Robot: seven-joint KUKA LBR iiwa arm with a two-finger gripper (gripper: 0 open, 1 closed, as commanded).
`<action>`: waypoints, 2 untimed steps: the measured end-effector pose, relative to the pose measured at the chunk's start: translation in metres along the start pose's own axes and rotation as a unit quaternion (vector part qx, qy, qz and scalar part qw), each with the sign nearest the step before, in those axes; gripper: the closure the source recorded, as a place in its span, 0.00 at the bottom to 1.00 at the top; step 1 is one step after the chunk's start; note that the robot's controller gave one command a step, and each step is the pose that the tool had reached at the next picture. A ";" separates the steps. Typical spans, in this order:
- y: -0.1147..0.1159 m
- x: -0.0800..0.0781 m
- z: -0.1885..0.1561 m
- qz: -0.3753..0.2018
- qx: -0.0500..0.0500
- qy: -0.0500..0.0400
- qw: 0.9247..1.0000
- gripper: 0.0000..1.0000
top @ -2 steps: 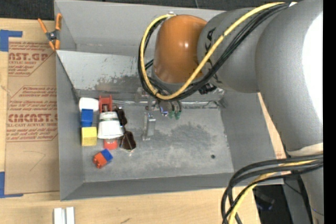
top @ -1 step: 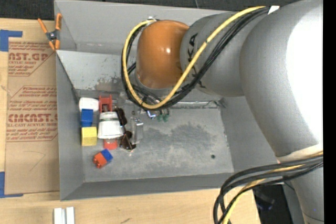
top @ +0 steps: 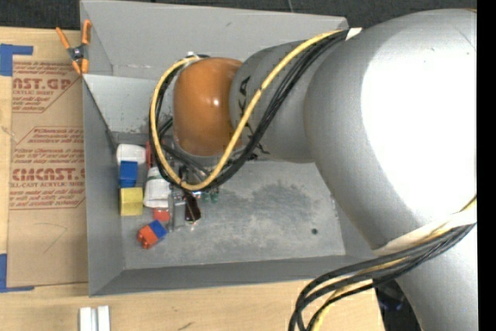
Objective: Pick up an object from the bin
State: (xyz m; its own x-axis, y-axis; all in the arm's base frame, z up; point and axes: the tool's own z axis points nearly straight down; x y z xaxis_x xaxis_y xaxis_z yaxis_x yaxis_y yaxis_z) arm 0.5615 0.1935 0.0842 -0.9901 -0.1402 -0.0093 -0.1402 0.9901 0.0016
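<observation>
My gripper reaches down at the bin's left side, just below the orange wrist cover. Right beside it, to its left, lies a white block with a small red piece under its lower edge. A yellow cube sits a little further left. Below the gripper's left are a small blue piece and an orange-red piece, touching each other. Whether the gripper touches or holds any of these is hidden by the arm's cables.
Along the bin's left wall stand a white block and a blue block above the yellow cube, with a red piece beside the white one. The arm and its cables cover the bin's middle and upper right. Bare grey floor shows at the lower right.
</observation>
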 end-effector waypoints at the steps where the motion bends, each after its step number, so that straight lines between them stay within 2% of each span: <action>1: 0.000 -0.009 0.012 -0.061 -0.001 -0.006 0.998 1.00; 2: 0.000 -0.009 0.012 -0.061 -0.001 -0.006 0.998 1.00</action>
State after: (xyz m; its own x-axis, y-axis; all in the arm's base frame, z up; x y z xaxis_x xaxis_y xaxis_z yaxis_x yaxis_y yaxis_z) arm 0.5702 0.1948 0.0720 -0.9653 -0.2602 -0.0221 -0.2603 0.9655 0.0023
